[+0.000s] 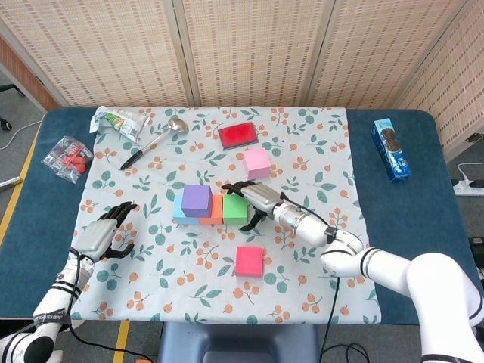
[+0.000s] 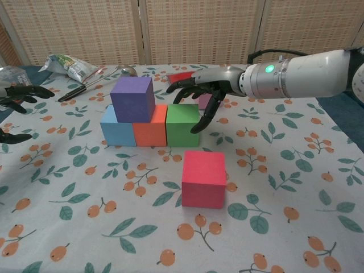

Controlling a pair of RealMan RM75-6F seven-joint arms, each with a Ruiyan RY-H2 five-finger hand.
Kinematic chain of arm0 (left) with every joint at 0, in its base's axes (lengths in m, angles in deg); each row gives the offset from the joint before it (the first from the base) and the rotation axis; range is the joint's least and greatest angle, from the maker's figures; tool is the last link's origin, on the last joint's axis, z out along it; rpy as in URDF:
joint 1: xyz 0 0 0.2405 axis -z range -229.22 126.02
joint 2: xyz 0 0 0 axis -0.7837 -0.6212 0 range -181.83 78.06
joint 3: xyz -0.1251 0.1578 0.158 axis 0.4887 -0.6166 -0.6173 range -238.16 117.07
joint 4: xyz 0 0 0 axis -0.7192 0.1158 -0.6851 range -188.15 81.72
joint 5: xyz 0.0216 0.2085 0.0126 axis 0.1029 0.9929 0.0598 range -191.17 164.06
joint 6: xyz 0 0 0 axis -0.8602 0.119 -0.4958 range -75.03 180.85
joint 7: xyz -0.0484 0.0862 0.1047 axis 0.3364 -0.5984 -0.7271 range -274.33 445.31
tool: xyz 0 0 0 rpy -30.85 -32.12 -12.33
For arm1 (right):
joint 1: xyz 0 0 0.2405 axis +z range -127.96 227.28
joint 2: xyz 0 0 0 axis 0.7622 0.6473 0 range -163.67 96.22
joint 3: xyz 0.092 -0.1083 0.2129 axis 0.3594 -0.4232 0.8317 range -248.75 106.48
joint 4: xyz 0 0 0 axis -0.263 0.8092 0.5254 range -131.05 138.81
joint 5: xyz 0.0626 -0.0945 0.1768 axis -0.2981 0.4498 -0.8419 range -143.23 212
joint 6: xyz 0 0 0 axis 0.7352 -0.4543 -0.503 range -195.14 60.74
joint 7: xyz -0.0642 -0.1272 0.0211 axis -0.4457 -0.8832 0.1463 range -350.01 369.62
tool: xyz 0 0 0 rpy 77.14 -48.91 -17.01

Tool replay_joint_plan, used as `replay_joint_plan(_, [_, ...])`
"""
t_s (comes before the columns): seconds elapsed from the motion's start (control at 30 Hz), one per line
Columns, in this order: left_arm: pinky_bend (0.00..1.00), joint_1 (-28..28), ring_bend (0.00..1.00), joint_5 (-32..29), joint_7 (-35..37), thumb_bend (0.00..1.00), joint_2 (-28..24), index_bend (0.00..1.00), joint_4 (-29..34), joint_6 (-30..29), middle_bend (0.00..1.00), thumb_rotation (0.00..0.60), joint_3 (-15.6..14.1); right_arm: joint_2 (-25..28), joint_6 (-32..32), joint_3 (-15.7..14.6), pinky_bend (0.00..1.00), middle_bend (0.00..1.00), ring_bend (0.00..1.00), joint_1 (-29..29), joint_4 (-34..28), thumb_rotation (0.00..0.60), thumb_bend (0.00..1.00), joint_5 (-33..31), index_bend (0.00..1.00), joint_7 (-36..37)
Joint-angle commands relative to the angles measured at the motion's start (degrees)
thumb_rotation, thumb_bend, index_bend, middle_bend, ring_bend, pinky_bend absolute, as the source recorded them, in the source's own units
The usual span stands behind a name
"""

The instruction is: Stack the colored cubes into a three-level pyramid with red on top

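The pyramid's base stands near the middle of the desk: a blue cube [image 2: 116, 133], an orange cube [image 2: 151, 131] and a green cube [image 2: 182, 124] in a row, touching side by side, with a purple cube [image 2: 133, 99] set on the blue and orange pair. The second-level place over orange and green is bare. The red cube [image 2: 203, 178] sits alone toward the desk's front edge, apart from the row, and a pink cube [image 1: 257, 162] lies behind the green one, toward the back edge.

The right hand [image 2: 200, 91] hangs over the green cube's right rear corner, fingers spread and curled downward, holding nothing; whether a fingertip touches the green cube cannot be told. The pink cube lies just behind this hand, the red cube in front of it, so the right hand is much the nearer to both. The left hand [image 1: 104, 232] rests open near the desk's left edge, well apart from the cubes.
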Motion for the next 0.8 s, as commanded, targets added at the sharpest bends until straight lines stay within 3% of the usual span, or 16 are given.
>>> replay_joint_plan(0.03, [0.14,-0.1,0.00,-0.1,0.2,0.37,0.0,0.00,-0.2,0.5,0.00,0.600,0.1,-0.2,0.0,-0.2,0.00,0.14,0.00,0.2,0.2,0.600,0.00,0.0,0.00,0.0])
replay_joint_plan(0.5, [0.13,-0.6,0.00,0.5,1.1,0.37,0.1,0.00,-1.2,1.8,0.00,0.600,0.6,-0.2,-3.1,0.0,0.00,0.11,0.00,-0.7,1.9,0.600,0.00,-1.6,0.00,-2.4])
replay_joint_plan(0.8, [0.13,-1.5,0.00,2.0,1.8,0.37,0.1,0.00,-1.1,1.5,0.00,0.600,0.6,9.7,-7.5,-1.2,0.00,0.10,0.00,-7.4,-9.6,0.600,0.00,-4.9,0.00,-5.6])
